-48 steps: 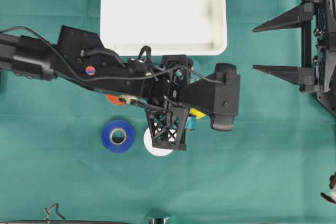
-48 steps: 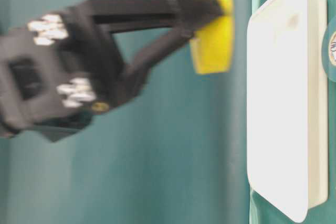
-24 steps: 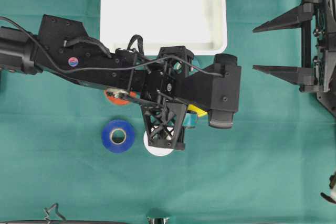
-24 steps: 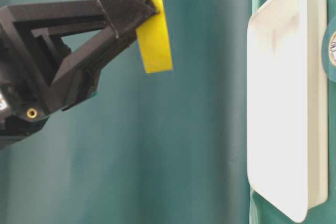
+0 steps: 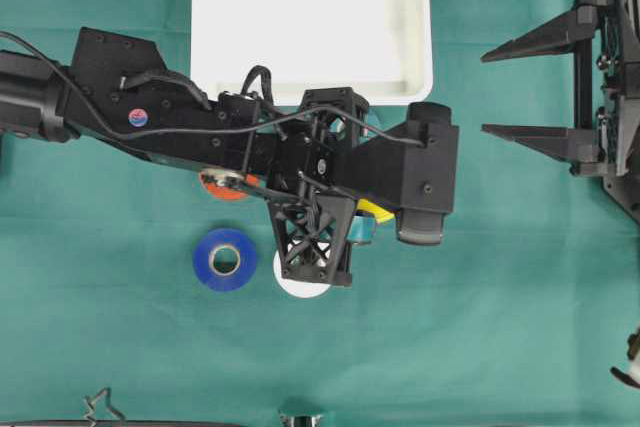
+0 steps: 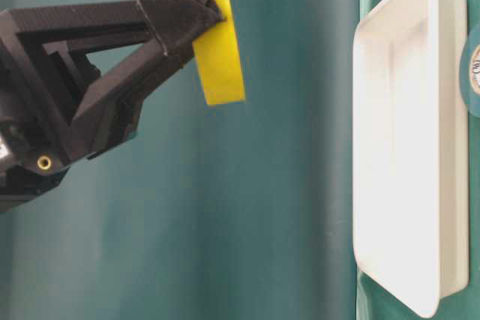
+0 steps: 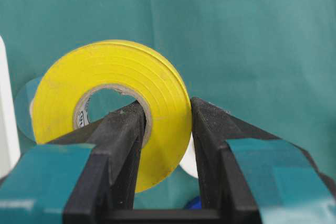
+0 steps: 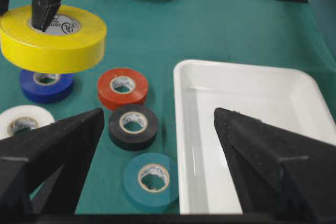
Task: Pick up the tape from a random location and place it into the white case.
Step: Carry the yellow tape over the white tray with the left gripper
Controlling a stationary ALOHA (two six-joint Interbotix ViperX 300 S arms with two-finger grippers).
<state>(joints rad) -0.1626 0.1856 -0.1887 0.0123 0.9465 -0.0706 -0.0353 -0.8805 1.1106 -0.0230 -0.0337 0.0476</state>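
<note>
Fingers of the left gripper [image 7: 167, 129] are clamped on the yellow tape [image 7: 113, 106], one finger through the core and the other against the outer wall. In the right wrist view the yellow roll [image 8: 52, 38] hangs flat above the green surface [image 8: 210, 30], lifted clear of the other rolls. In the overhead view the left arm hides most of it; only a sliver shows [image 5: 375, 211], well below the near rim of the white case [image 5: 310, 22]. The table-level view puts the roll [image 6: 214, 31] well apart from the case [image 6: 405, 140].

Still on the surface lie a blue roll [image 8: 46, 85], a white roll [image 8: 23, 121], a red roll [image 8: 123, 87], a black roll [image 8: 133, 126] and a teal roll [image 8: 151, 181]; the teal one sits just beside the case wall.

The right gripper [image 5: 530, 87] stays at the right edge, fingers spread wide and holding nothing.
</note>
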